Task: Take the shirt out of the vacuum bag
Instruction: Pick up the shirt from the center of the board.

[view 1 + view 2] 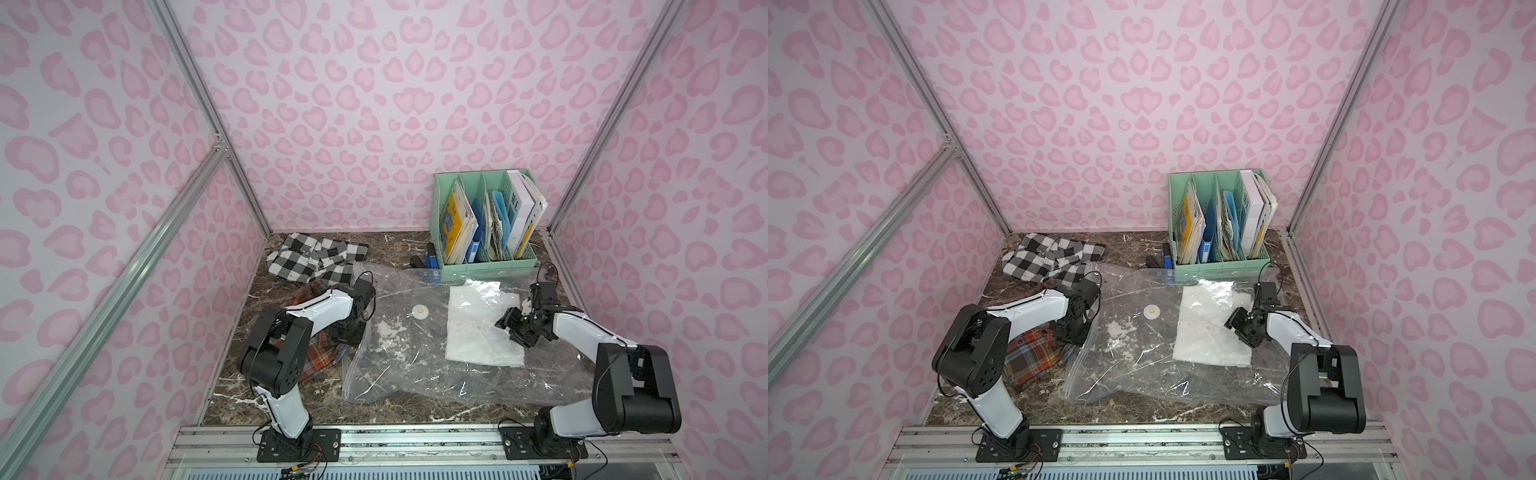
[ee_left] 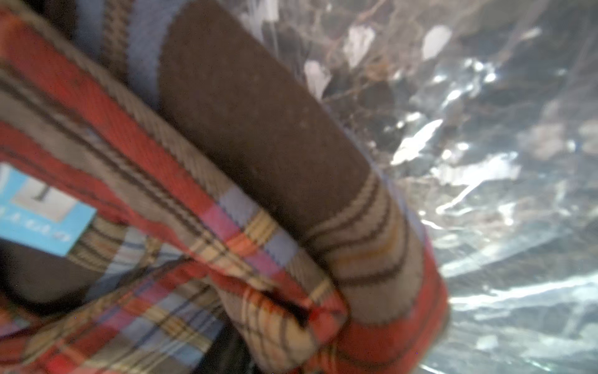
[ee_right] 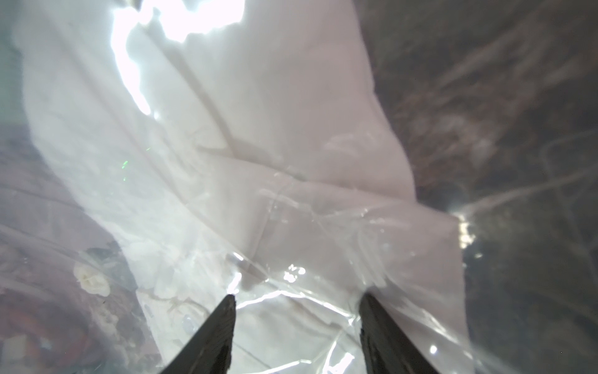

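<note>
The white shirt is seen inside the vacuum bag, the right gripper held wide over it, while the left gripper's opening, down at a plaid shirt, cannot be told.

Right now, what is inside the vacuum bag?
Through the clear vacuum bag, one folded white shirt shows inside, to the side of the white valve. Anything under the shirt is covered and cannot be seen.

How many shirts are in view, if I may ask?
3: a white shirt inside the clear bag; a black-and-white checked shirt in the far left corner; a red plaid shirt beside the bag, partly under the left arm. More may be hidden.
</note>
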Tool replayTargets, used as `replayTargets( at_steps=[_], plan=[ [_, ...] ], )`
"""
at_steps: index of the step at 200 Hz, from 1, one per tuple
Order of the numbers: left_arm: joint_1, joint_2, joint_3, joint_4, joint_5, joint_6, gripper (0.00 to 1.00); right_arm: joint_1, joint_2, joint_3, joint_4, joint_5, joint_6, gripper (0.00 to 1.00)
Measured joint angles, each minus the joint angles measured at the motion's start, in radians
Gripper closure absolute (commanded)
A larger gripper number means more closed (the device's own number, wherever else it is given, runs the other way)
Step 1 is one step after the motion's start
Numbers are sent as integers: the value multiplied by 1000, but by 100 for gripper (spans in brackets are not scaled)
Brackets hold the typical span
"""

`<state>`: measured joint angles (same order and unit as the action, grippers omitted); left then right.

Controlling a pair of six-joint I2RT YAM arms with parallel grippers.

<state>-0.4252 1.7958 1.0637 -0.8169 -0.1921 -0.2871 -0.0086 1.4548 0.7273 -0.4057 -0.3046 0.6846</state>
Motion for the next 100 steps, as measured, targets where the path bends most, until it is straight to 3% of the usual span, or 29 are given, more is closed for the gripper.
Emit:
replayTargets(
  at_steps=[36,100],
  plan=[
    [7,4,51,-48,-23,5,95,0,-11,0,2,-5,0,38],
    [113,-107,184,-76,69,46,96,-9,-28,-19,8,-2,0,38]
  ],
)
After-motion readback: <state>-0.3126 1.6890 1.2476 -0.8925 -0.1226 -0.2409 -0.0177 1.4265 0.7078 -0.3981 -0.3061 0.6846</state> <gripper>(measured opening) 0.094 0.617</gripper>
